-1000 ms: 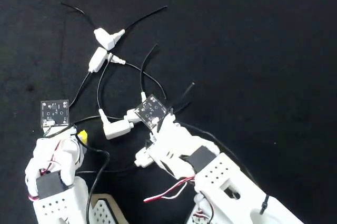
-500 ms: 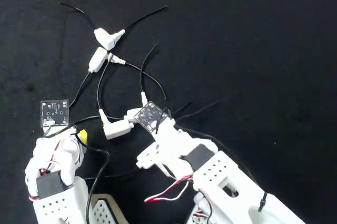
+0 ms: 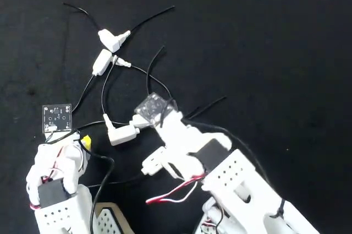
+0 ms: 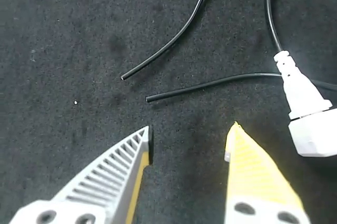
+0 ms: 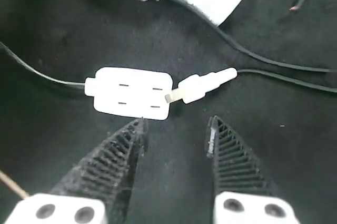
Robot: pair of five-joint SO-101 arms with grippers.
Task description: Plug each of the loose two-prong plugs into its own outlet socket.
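Starting from the outlet socket: one white block on the black cloth, four slots on its upper face, nothing seated in any of them. Next item, the small plug: lying flat just beside the block, nose at its end, not inserted. Over both, your right gripper: jaws spread, holding nothing. Risks as judged from here: if you close on the plug's thin neck it may twist, a nudge may slide the loose block away, and its cable may drag it off line. Further out, the larger plug: near your left gripper, jaws spread and empty. Farthest from the arms, another white plug piece, with cables crossing beside it.
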